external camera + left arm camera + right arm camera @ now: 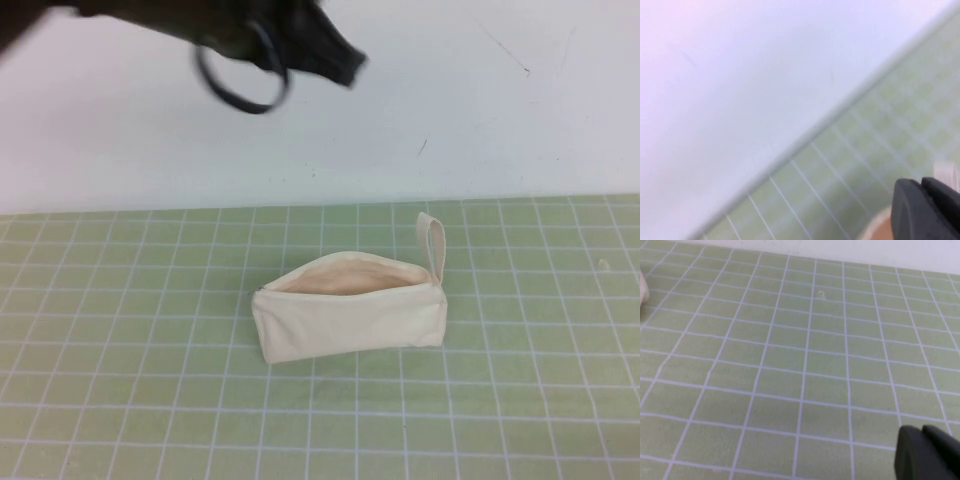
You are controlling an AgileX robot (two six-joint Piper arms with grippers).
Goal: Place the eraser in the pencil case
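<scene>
The cream pencil case (350, 318) lies on the green grid mat with its zip mouth open toward the back and its loop strap (432, 240) at its right end. The eraser shows in no view. My left gripper (345, 62) hangs blurred, high above the back of the table, left of the case. In the left wrist view the left gripper (921, 189) has its two dark fingers pressed together with nothing between them, and the case's open rim (879, 224) lies below. My right gripper (922, 432) is shut and empty, low over bare mat.
The green grid mat (120, 330) covers the near table, and a white surface (450, 110) lies behind it. A tiny pale speck (603, 263) sits on the mat at the right, also seen in the right wrist view (821, 294).
</scene>
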